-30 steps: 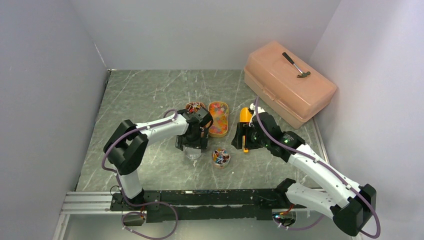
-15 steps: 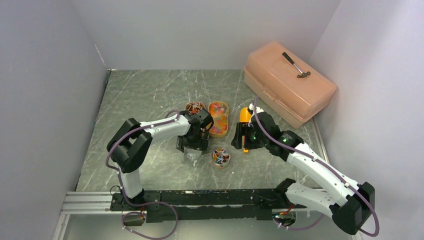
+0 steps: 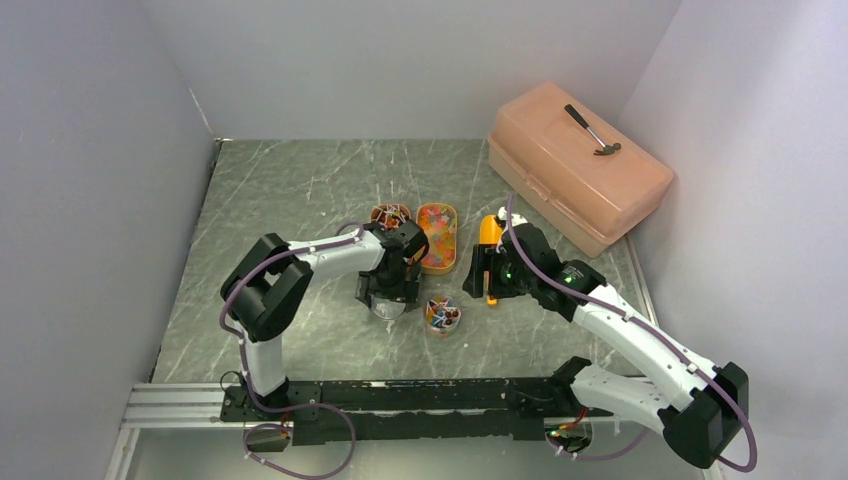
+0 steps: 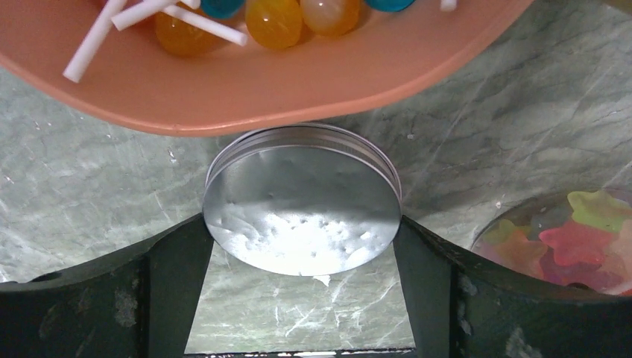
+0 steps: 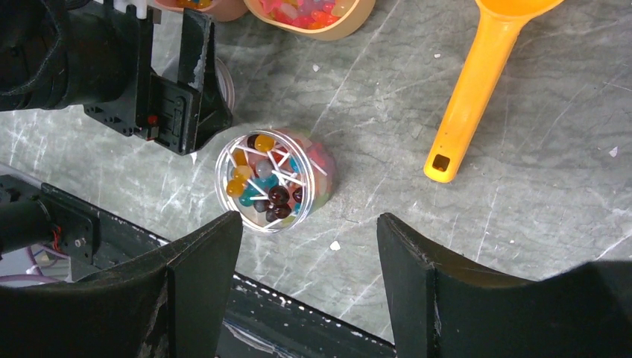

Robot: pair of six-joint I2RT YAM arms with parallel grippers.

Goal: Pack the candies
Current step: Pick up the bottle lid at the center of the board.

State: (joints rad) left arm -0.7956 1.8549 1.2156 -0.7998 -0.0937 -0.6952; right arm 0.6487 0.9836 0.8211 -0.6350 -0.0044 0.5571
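Tools both apart: left tool (image 4: 302,224) astride silver lid (image 4: 302,198), right tool (image 5: 309,224) near candies (image 5: 264,183).

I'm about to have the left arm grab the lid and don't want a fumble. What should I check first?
1. Lid centred in the left gripper: ok.
2. Left jaws open: ok.
3. Fingers touching the lid's rim: cannot tell.
4. Orange bowl clear of the lid: cannot tell; its edge overlaps the lid in the wrist view.
5. Right gripper open, empty, away from the lid: ok.
6. Jar uncovered, candies inside: ok.
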